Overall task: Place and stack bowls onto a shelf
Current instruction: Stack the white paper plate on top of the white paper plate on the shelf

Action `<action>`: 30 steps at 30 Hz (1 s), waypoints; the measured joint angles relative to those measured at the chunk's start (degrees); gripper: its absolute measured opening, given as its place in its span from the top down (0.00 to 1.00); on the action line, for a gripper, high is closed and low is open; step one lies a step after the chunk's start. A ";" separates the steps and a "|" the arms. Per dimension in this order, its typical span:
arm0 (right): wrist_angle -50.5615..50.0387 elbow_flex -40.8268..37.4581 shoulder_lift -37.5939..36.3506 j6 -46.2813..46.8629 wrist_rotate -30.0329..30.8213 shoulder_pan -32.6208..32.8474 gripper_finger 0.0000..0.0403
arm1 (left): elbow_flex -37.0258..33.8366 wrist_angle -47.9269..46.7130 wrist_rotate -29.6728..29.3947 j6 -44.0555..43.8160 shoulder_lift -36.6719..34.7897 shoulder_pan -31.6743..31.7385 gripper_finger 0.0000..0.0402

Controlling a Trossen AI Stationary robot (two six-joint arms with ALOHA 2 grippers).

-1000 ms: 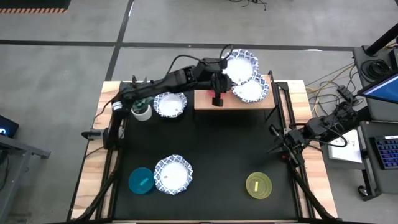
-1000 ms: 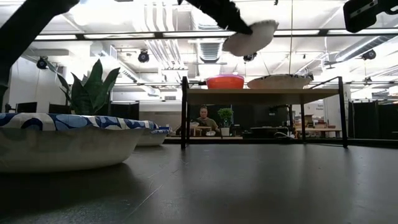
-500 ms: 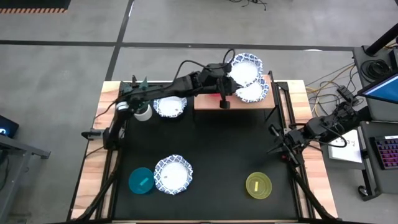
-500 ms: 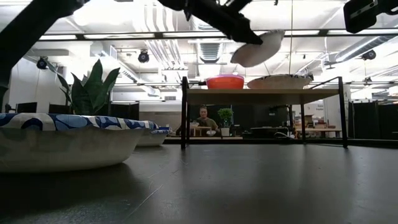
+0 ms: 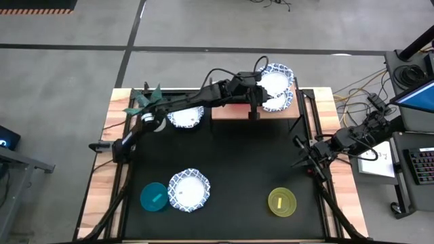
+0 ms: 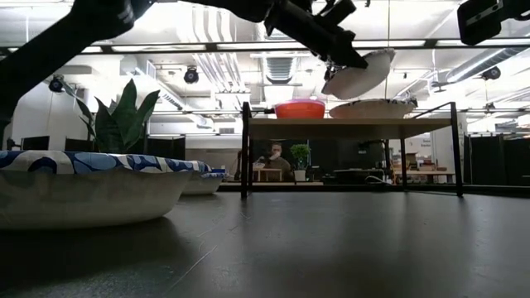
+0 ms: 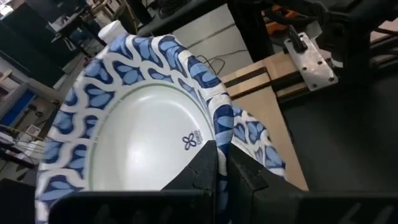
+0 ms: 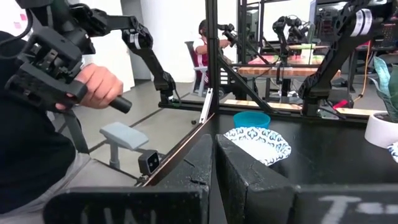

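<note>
Clenched on a patterned bowl (image 5: pixel 277 76), the left gripper (image 5: pixel 261 79) is held above the shelf (image 6: pixel 348 124), where another patterned bowl (image 6: pixel 373 108) and a red bowl (image 6: pixel 300 108) are already set; several bowls are left on the table (image 5: pixel 237 169).

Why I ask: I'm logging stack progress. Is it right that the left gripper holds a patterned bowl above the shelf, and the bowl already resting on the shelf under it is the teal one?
Not quite. The left gripper does hold a patterned bowl above the shelf, but the high view shows another patterned bowl under it. The teal bowl sits on the table.
</note>
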 joint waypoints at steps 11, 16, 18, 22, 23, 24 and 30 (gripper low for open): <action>-0.13 -0.02 0.02 -0.47 0.02 0.00 0.98 | 1.57 -2.81 1.20 -3.45 1.33 -0.11 0.94; -0.13 -0.02 0.02 -0.46 0.02 0.00 0.98 | 1.57 -2.96 1.20 -3.86 1.33 -0.15 0.86; -0.13 -0.02 0.02 -0.46 0.02 0.00 0.98 | 1.57 -2.95 1.19 -3.88 1.33 -0.24 0.83; -0.13 -0.02 0.02 -0.45 0.01 0.00 0.98 | 1.74 -3.05 1.16 -4.02 1.33 -0.58 0.77; -0.13 -0.02 0.02 -0.46 0.02 0.00 0.98 | 2.16 -3.46 1.16 -4.03 1.33 -0.70 0.76; -0.13 -0.02 0.02 -0.46 0.01 0.00 0.98 | 2.27 -3.73 1.16 -4.03 1.31 -0.81 0.75; -0.14 -0.02 0.04 -0.44 0.00 0.00 0.98 | 2.31 -5.76 1.14 -6.33 -0.16 -1.09 0.70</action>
